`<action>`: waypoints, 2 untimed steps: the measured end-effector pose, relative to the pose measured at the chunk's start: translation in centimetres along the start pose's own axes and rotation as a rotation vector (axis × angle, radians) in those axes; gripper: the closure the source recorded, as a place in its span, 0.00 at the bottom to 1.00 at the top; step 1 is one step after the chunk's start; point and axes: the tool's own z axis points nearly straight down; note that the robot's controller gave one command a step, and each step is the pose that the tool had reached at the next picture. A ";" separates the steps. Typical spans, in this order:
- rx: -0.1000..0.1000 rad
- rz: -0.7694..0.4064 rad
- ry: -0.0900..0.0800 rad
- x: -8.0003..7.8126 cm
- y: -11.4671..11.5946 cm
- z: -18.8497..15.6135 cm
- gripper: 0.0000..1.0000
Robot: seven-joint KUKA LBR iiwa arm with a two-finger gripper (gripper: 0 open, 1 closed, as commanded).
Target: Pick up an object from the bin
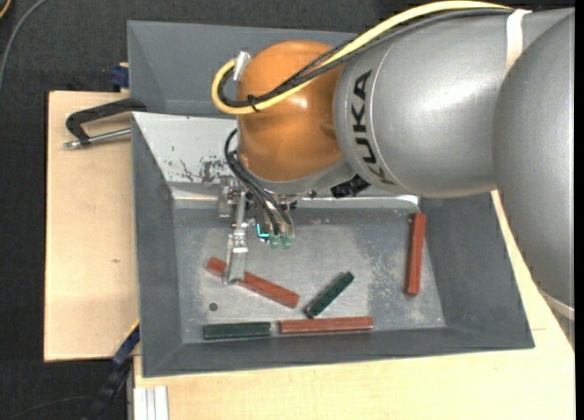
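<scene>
1 red stick [269,289] lies under the pincer [235,268].

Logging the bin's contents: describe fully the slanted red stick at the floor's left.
The red stick is long, thin and matte. It lies flat on the bin floor, slanting down to the right. The gripper stands over its left end; contact is unclear. A dark green stick lies near its right end.

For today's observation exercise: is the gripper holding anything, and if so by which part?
Cannot be told. The gripper is down at the left end of a red stick lying on the bin floor.
</scene>
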 end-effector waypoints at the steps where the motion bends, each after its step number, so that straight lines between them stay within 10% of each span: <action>1: 0.002 -0.300 -0.002 -1.9 -4.1 12.6 0.00; 2: -0.001 -0.300 -0.007 -2.0 -3.9 12.3 1.00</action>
